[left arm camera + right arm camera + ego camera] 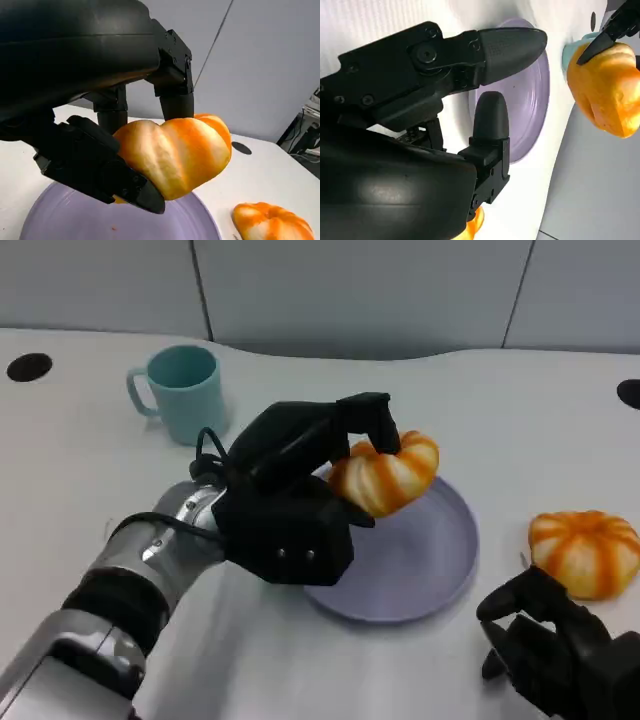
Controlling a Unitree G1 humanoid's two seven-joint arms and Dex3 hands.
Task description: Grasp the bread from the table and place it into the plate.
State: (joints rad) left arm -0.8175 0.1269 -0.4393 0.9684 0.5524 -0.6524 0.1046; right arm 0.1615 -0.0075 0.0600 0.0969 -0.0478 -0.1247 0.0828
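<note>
The left hand [300, 495] grips a bread [385, 475] between its fingers, holding it in the air above the far side of the plate [430, 570]. A second bread [585, 550] lies on the table right of the plate. Near it the right hand [550, 650] rests, fingers apart, holding nothing. A cup [185, 392] stands beyond the plate, to its left.

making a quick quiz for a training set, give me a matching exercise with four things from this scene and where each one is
Things:
1. held bread
2. second bread
3. mug
4. plate

Places or states:
A. teal, standing at the table's far left
B. lilac, under the left hand
C. lifted above the plate in black fingers
D. lying on the table beside the right hand

Pairs: 1-C, 2-D, 3-A, 4-B
</note>
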